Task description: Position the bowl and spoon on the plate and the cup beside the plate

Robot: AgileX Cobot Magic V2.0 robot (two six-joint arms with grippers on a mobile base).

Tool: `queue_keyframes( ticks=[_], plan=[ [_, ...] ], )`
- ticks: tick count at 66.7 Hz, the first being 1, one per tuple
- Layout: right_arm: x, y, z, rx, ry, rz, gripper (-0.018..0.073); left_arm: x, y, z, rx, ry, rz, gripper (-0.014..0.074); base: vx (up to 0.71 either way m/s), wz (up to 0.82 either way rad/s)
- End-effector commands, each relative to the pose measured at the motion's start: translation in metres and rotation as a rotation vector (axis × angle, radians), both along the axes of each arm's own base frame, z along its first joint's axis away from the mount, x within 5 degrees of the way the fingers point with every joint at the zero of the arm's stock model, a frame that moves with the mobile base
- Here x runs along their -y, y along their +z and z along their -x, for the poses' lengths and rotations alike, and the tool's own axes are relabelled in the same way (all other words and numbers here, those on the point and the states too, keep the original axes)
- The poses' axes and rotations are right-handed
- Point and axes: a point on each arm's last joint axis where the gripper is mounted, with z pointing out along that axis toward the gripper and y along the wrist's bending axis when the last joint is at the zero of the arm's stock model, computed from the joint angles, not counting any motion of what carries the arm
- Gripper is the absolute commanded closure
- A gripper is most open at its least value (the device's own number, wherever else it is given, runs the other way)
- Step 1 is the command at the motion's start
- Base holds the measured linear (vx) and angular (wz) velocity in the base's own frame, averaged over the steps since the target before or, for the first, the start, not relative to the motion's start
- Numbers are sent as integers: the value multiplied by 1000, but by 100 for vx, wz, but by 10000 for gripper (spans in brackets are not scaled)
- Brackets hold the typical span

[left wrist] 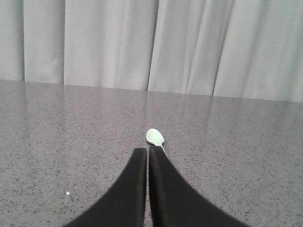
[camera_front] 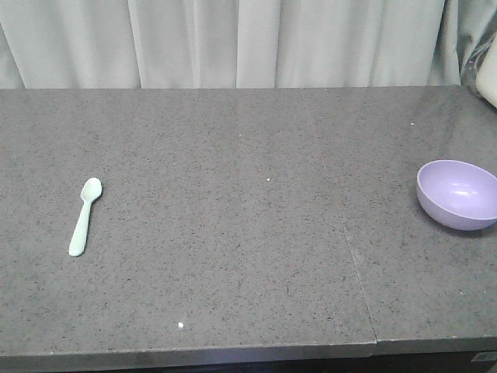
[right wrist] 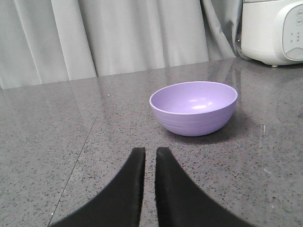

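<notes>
Shows nothing arranged yet: spoon and bowl well apart on table, plate and cup unseen, left gripper and right gripper closed, empty.

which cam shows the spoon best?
Exterior front-facing: the whole spoon lies in plain sight, head to handle. Left wrist shows only its head and a bit of the handle, the rest behind the left tool. Right wrist misses it.

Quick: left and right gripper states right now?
Left gripper: closed, holding nothing; the spoon lies on the table beyond its tips.
Right gripper: closed but for a thin gap, holding nothing; the bowl sits ahead.
</notes>
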Motion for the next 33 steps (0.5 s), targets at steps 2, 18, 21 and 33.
queue_keyframes(
  ticks=[2,18,21,33],
  plan=[
    [-2,1,0,64,19,10,489,2,-3,0,60,-18,16,602,0,0],
    [-2,1,0,64,19,10,489,2,-3,0,60,-18,16,602,0,0],
    [-2,1,0,64,19,10,489,2,-3,0,60,-18,16,602,0,0],
    [-2,1,0,64,19,10,489,2,-3,0,60,-18,16,602,0,0]
  ],
)
